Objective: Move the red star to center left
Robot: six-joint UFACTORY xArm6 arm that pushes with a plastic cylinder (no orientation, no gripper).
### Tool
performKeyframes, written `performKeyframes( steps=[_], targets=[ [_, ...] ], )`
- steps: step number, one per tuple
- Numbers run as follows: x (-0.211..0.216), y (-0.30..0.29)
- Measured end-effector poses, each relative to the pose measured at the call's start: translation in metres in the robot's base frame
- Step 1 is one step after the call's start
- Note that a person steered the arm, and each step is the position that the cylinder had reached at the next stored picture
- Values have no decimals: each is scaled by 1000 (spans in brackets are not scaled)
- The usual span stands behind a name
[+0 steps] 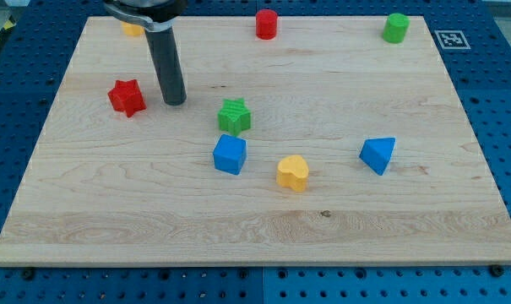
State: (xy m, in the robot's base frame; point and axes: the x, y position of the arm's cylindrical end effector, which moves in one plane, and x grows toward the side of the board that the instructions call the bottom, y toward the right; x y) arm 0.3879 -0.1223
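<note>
The red star [127, 97] lies on the wooden board [263, 219] at the view's left, a little above mid height. My tip [175, 102] rests on the board just to the right of the red star, with a small gap between them. The rod rises from the tip to the view's top. A green star [235, 115] lies to the right of my tip.
A blue cube [230, 154], a yellow heart [293, 172] and a blue triangle [378, 154] lie across the middle. A red cylinder [266, 24] and a green cylinder [396, 28] stand at the top edge. A yellow block [132, 29] is partly hidden behind the rod's mount.
</note>
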Motion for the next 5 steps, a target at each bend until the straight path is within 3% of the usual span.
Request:
performKeyframes(
  steps=[2,5],
  targets=[
    [0,-7],
    [0,-105]
  ],
)
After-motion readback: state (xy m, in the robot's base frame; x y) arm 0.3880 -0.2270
